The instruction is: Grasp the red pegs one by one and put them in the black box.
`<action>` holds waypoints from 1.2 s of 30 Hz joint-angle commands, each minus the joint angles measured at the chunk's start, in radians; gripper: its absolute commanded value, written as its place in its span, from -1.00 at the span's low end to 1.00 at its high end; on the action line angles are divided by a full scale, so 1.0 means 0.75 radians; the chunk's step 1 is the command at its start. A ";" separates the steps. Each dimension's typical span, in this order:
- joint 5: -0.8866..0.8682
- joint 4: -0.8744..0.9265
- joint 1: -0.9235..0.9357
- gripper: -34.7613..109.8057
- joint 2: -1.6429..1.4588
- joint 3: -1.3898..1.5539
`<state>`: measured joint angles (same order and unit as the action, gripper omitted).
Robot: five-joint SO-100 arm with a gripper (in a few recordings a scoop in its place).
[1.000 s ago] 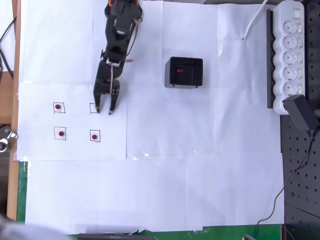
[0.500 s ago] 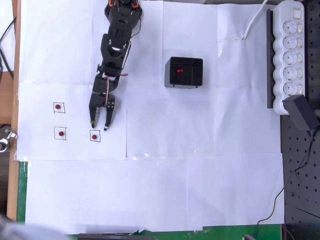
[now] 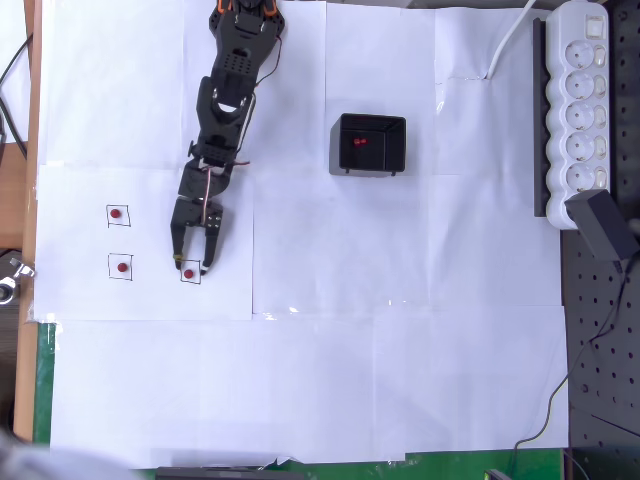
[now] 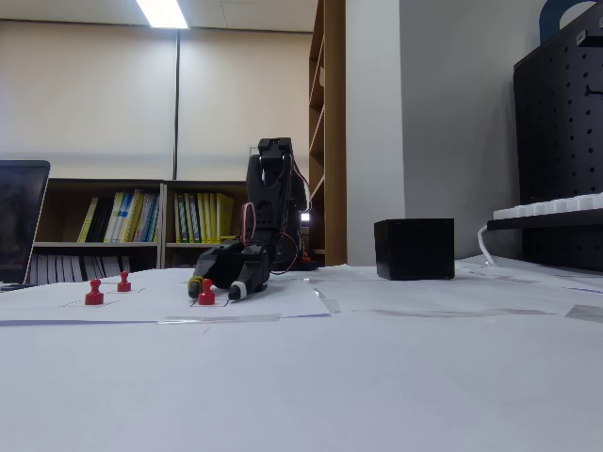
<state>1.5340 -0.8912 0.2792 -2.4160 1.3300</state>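
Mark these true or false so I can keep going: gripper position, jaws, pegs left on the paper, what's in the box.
1. The gripper straddles a red peg with open jaws. True.
2. The black box is empty. False: one red peg lies inside.
3. Three red pegs stand on the paper. True.
4. The gripper holds a peg lifted above the paper. False: the peg between the fingers stands on the paper in the fixed view.

Cream wall (image 4: 113, 104) behind, ceiling light strip (image 4: 162, 12) glowing, low bookshelf (image 4: 141, 226) packed with books, tall wooden shelving (image 4: 330, 132) beside a grey wall (image 4: 452, 113)
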 commanded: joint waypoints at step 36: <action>0.041 0.221 -0.123 -0.31 0.041 0.135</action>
<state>1.5570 -0.7593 0.2056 -2.4222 1.4235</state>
